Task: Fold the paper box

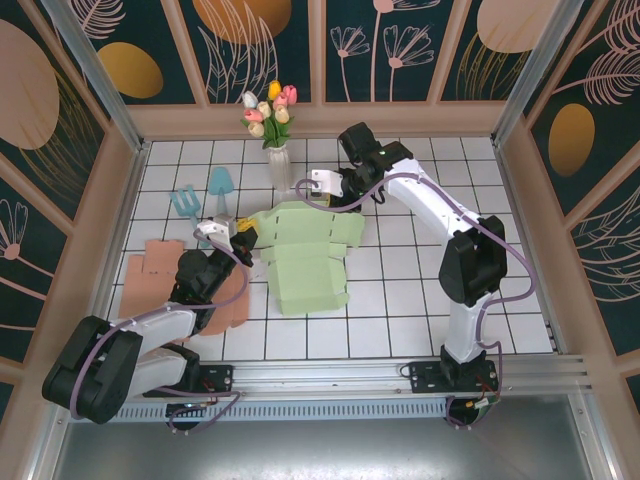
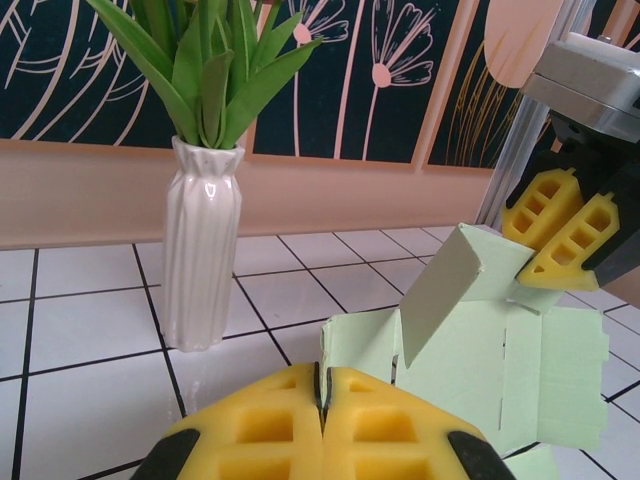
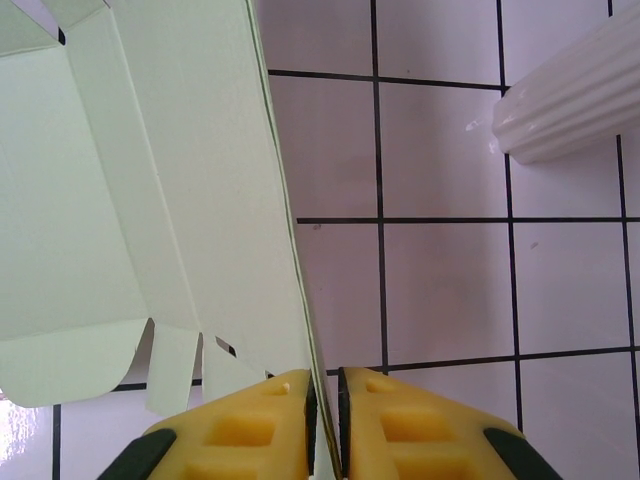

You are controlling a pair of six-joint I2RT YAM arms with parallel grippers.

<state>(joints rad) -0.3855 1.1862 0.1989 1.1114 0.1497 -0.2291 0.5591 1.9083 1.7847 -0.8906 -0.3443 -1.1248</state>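
A pale green paper box (image 1: 305, 258) is held up over the white tiled table by both grippers. My left gripper (image 1: 244, 239) is at its left edge. Its yellow fingers (image 2: 250, 425) are shut, and the edge of a green flap (image 2: 355, 345) runs into the seam between them. My right gripper (image 1: 337, 197) is at the box's far edge, shut on a thin panel (image 3: 200, 200) that stands on edge between its fingers (image 3: 395, 425). From the left wrist, I see that right gripper (image 2: 560, 232) holding a flap (image 2: 440, 290) tilted up off the table.
A white ribbed vase (image 1: 277, 165) of tulips stands just behind the box, close to both grippers (image 2: 200, 250) (image 3: 575, 95). A teal fork and trowel lie at the back left. Flat brown cardboard (image 1: 155, 270) lies under the left arm. Walls enclose the table.
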